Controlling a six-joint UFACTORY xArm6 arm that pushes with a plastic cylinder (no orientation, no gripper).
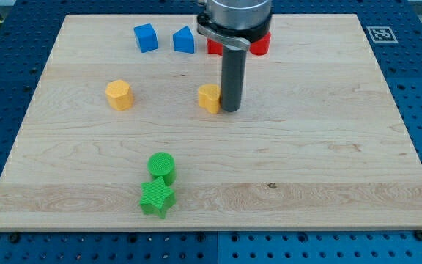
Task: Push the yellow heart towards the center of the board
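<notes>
The yellow heart (209,97) lies on the wooden board (328,147), a little above the middle and left of centre. My tip (231,109) stands right against the heart's right side, touching or nearly touching it. The rod rises from there to the arm's head at the view's top.
A yellow hexagon block (119,94) lies at the left. A blue cube (145,37) and a blue triangular block (184,39) sit near the top edge. Two red blocks (261,45) are partly hidden behind the arm. A green cylinder (161,166) touches a green star (157,199) at the bottom.
</notes>
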